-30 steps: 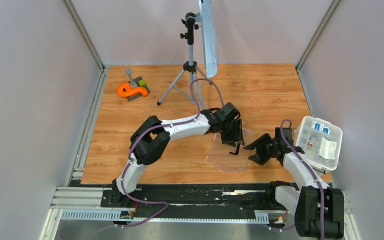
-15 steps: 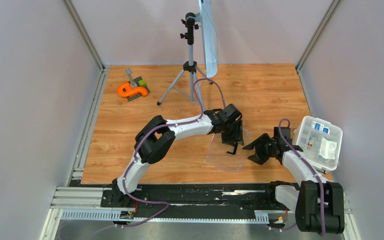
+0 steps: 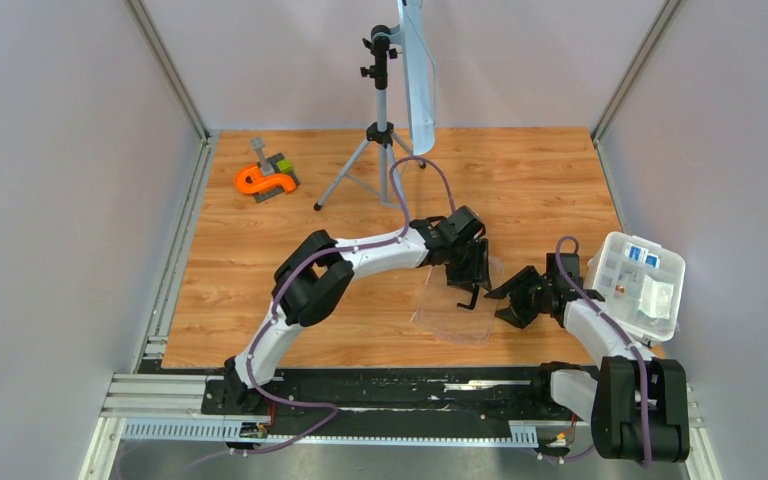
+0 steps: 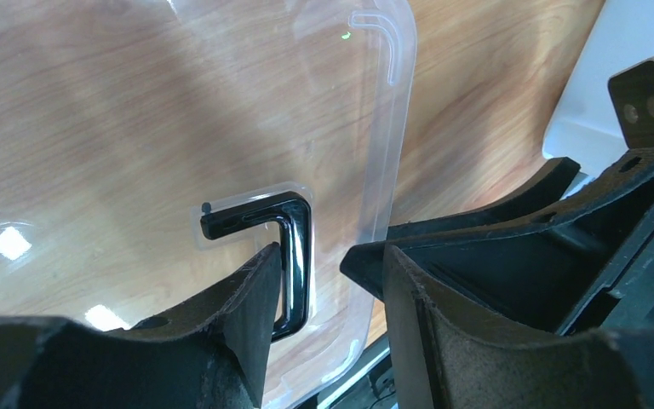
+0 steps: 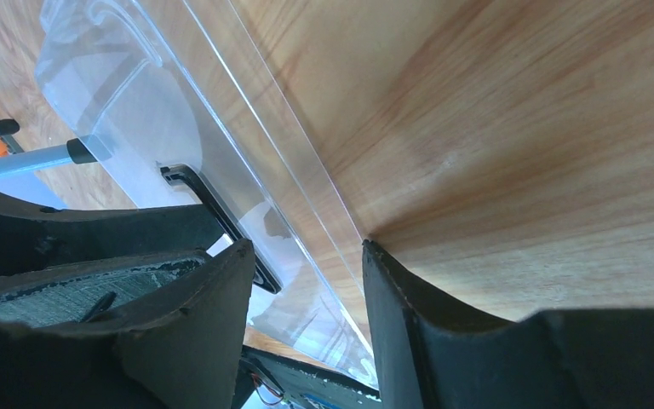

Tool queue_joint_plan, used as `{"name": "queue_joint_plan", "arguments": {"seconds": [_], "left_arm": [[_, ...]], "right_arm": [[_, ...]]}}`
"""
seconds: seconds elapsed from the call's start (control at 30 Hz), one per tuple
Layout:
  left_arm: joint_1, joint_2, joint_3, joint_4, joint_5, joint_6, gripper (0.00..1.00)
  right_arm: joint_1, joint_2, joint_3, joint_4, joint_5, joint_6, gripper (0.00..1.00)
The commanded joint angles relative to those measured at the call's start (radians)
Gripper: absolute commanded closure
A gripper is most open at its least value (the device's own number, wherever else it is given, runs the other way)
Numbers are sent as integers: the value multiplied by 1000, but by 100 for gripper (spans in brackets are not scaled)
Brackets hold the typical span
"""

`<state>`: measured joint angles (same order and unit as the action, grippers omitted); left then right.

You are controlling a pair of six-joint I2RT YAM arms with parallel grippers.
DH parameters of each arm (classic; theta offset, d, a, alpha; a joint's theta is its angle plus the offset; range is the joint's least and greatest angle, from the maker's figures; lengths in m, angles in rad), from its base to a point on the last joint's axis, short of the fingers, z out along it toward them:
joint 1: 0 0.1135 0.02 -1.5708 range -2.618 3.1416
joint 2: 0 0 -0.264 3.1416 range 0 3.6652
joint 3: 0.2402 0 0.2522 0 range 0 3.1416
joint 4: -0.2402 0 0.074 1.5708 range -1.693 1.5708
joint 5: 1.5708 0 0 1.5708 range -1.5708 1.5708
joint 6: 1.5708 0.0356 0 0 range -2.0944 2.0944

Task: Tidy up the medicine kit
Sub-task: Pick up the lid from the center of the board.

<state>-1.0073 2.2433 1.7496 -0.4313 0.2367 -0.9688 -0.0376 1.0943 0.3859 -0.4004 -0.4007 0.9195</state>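
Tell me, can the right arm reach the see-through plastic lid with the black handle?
Probably yes: the right gripper is open at the edge of the clear plastic lid. The left gripper by the black handle leaves that edge free.

- The table (image 3: pixel 260 270) in front of me is warm wood-grain board, its planks running left to right.
- Plain pale grey walls close it in: the left wall (image 3: pixel 60 200), the right wall (image 3: pixel 730 150) and the back wall (image 3: pixel 280 60).
- Grey metal posts (image 3: pixel 165 70) run up the corners where the side walls meet the back one.
- A black-and-silver tripod (image 3: pixel 380 150) stands at the far middle of the wood, legs spread, with a pale sheet (image 3: pixel 418 80) hanging from its head.
- An orange-and-grey tool (image 3: pixel 265 178) lies in the far left corner, apart from the tripod.
- Silver slotted rails (image 3: pixel 160 400) edge the near side.
- The light is soft and even, and shadows are faint.
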Motion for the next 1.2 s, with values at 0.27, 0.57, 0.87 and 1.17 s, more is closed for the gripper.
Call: {"name": "queue_joint_plan", "arguments": {"seconds": [0.27, 0.57, 0.87, 1.17], "left_arm": [[0, -17, -138, 311, 197, -114, 48], [19, -44, -196, 395, 229, -149, 49], [31, -57, -243, 482, 282, -184, 50], [33, -76, -271, 557, 324, -214, 51]], "right_arm": [[25, 41, -6, 70, 8, 31, 48], [27, 58, -17, 76, 43, 16, 62], [26, 131, 2, 89, 81, -11, 63], [27, 181, 19, 105, 98, -29, 64]]}}
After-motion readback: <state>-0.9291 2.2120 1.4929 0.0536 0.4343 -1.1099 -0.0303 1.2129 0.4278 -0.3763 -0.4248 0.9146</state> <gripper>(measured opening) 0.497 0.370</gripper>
